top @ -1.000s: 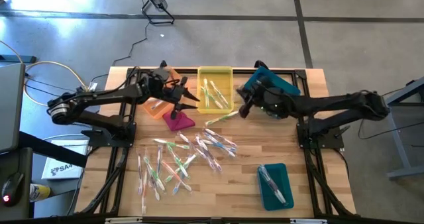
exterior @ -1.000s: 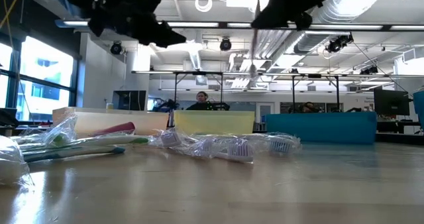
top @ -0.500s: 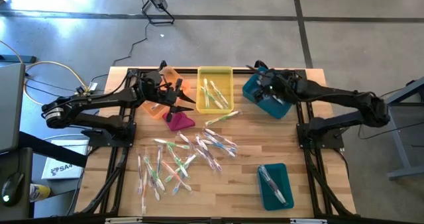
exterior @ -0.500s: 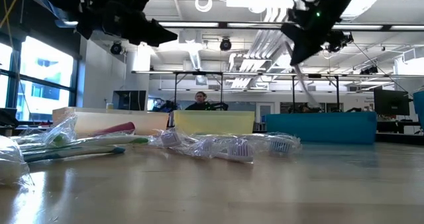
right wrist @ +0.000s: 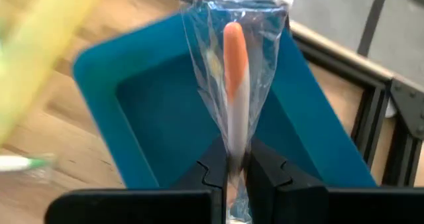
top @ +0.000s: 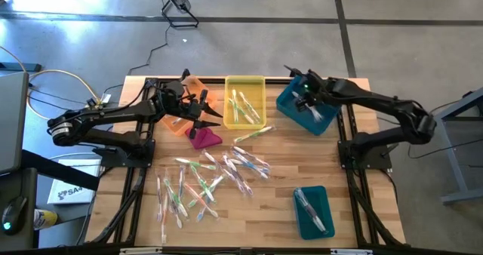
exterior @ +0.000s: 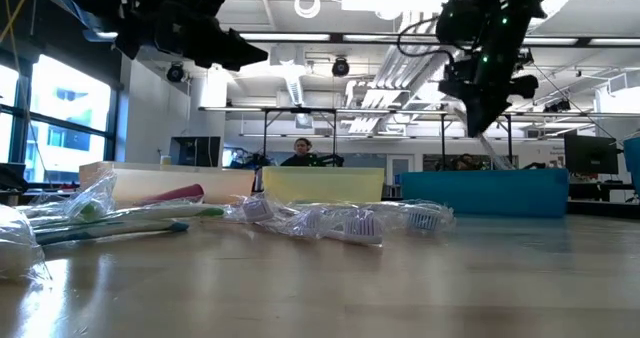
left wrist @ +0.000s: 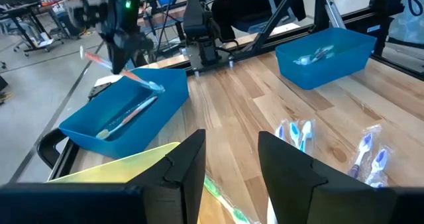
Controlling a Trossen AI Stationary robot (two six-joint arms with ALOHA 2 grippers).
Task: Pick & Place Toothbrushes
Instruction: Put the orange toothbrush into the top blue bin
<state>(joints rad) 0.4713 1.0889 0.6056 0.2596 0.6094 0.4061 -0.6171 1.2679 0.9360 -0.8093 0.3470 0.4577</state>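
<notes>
While my right hand pinches a plastic-wrapped orange-and-white toothbrush above the far teal plastic bin, my left hand hangs spread near the orange bin. Few brushes are binned; I judge most of the job remains, with dozens of loose toothbrushes scattered on the wooden bench.

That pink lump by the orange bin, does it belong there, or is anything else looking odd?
The pink lump is the only thing on the table that is neither toothbrush nor bin; it sits beside the orange bin. The loose toothbrushes lie scattered in a heap, still wrapped. Nothing looks spilled or broken.
</notes>
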